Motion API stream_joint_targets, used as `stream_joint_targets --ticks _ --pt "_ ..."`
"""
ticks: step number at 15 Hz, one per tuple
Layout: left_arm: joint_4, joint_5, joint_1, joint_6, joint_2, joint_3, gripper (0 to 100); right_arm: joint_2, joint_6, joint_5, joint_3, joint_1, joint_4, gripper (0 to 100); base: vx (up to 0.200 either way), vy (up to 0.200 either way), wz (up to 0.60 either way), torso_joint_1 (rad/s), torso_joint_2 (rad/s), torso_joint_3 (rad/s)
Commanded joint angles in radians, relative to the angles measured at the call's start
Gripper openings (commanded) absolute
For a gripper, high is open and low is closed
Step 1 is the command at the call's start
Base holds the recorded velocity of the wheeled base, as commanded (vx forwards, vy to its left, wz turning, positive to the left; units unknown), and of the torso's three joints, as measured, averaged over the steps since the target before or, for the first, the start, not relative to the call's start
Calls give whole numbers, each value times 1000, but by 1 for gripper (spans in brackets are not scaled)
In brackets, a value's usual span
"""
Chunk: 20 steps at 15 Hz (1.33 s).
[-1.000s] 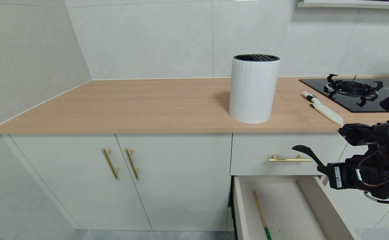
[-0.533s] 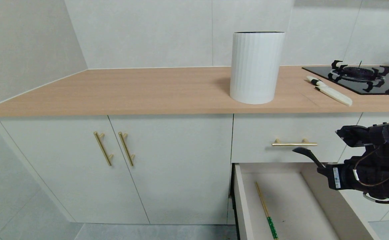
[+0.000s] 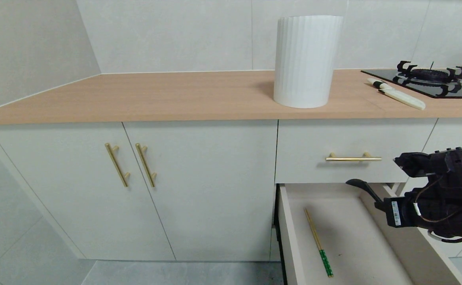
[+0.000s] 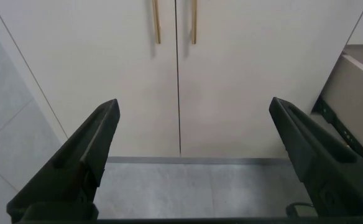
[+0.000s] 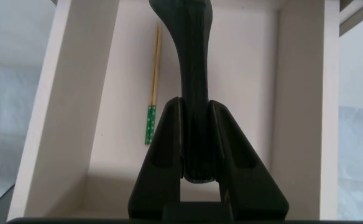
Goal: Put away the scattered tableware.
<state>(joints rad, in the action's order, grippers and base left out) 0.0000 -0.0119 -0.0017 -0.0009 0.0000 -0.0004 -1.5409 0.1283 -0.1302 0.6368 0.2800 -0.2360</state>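
The right gripper [image 3: 385, 204] was clenched on a black utensil [image 3: 360, 186], whose curved end hung over the open drawer [image 3: 288, 233], near its right wall and just below the closed drawer front [image 3: 334, 144] with the gold handle. A pair of chopsticks [image 3: 318, 247] lay lengthwise on the drawer floor nearer the left wall, with a broad stretch of floor between them and the right wall. On the countertop [image 3: 156, 97] a white knife [image 3: 397, 98] lay close to the front edge, between the tall ribbed white holder [image 3: 307, 61] and the stove [image 3: 428, 77], touching neither. The left gripper [image 4: 194, 112] was released, jaws spread wide, grasping nothing, low before the two cabinet doors [image 4: 231, 81] and above the floor tiles
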Motion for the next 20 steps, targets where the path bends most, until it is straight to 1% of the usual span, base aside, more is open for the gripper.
stream_joint_targets --ticks 1,5,6,10,11,14,17,20 --pt "0 0 0 1 2 0 100 -12 -4 0 -2 -1 1 0 0 0 0 0 0 0" --pt "0 0 0 1 2 0 100 -122 -18 -11 -3 -15 -6 0 0 0 0 0 0 0" --pt "0 0 0 -1 2 0 100 -163 -22 -49 1 -15 -11 0 0 0 0 0 0 0" --pt "0 0 0 1 2 0 100 -360 4 -60 7 -18 -132 0 0 0 0 0 0 0" --pt "-2 0 0 1 2 0 100 -440 20 -60 7 -25 -192 0 0 0 0 0 0 0" --pt "0 0 0 -1 2 0 100 -564 42 -65 1 -25 -338 0 0 0 0 0 0 0" --pt "0 0 0 -1 2 0 100 -656 71 -65 6 -25 -398 0 0 0 0 0 0 0" --pt "-2 0 0 -1 2 0 100 -759 70 -80 3 -25 -511 0 0 0 0 0 0 0"
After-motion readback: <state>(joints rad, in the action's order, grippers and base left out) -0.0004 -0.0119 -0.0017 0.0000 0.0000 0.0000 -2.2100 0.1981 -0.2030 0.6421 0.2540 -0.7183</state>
